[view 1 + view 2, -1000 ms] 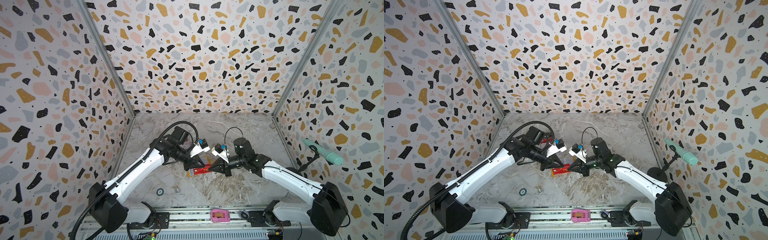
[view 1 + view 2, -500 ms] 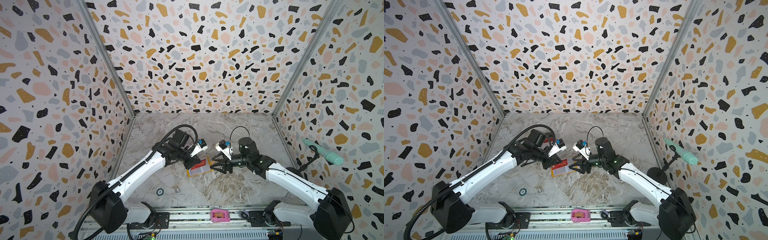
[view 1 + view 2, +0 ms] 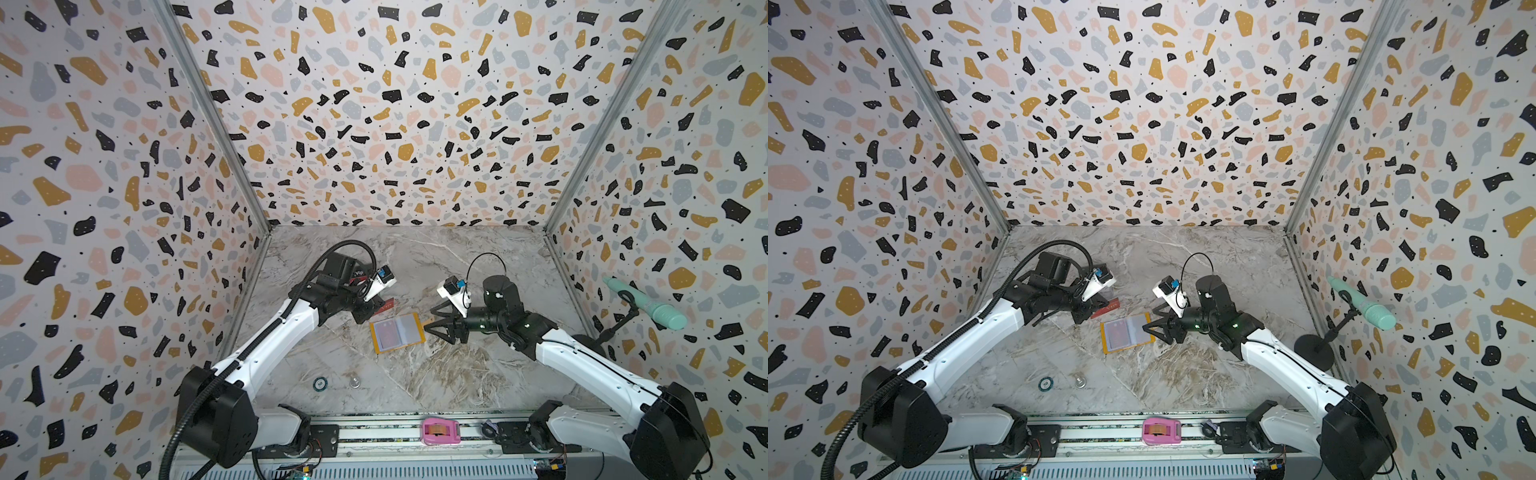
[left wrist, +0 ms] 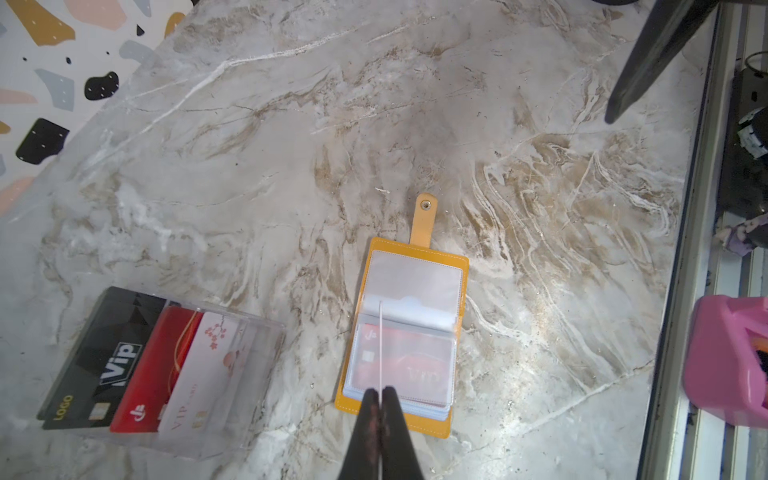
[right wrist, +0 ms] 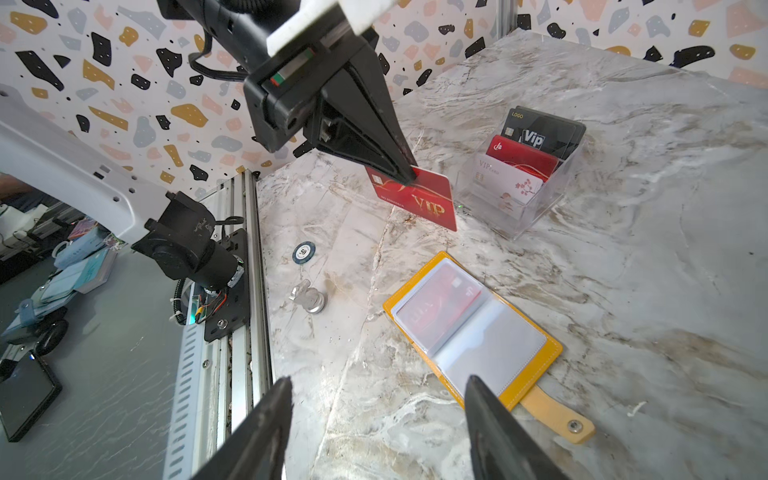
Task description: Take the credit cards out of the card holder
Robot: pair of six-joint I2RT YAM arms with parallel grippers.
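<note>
The mustard-yellow card holder [image 3: 409,329] [image 3: 1139,326] lies open and flat on the marble table, its snap tab [image 4: 424,216] spread out. One red card [image 4: 405,370] [image 5: 440,297] sits inside a clear sleeve. My left gripper [image 4: 380,392] [image 5: 409,174] is shut on another red VIP credit card [image 5: 419,199] [image 3: 384,306], held in the air behind and left of the holder. That card shows edge-on in the left wrist view. My right gripper [image 5: 378,382] [image 3: 432,322] hangs open just right of the holder, with nothing between its fingers.
A clear acrylic stand [image 5: 532,208] [image 4: 232,374] with black, red and white cards stands behind my left gripper. A poker chip [image 3: 319,383] and a metal knob [image 3: 354,382] lie front left. A pink tape dispenser [image 3: 441,432] sits on the front rail, a teal microphone [image 3: 648,303] at the right wall.
My right gripper has opened, let go of the holder and shifted slightly to the back right. The holder now lies flat. My left gripper has drawn the red card away to the back left.
</note>
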